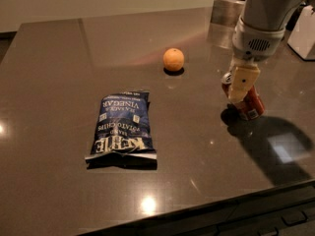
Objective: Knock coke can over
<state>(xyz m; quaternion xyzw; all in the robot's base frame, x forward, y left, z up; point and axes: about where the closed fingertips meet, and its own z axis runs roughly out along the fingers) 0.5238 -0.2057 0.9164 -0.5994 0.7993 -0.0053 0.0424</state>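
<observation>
Where furthest left, lying flat on the dark table (49, 58): blue chip bag (123, 127), label upside down. Further back, near centre, well apart from it: round orange fruit (173, 59). Right again, near the table's right side: coke can (252, 103), tilted, silver top leaning left, white patch by its base. Touching it from above: gripper (242, 85). Whether clenched or released, cannot tell.

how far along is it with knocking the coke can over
Done: the gripper is right at the coke can, to the right of the orange. In hand: the can looks tipped, its silver top leaning toward the orange. Left: it does not look flat on the table yet, so the push likely needs finishing.
</observation>
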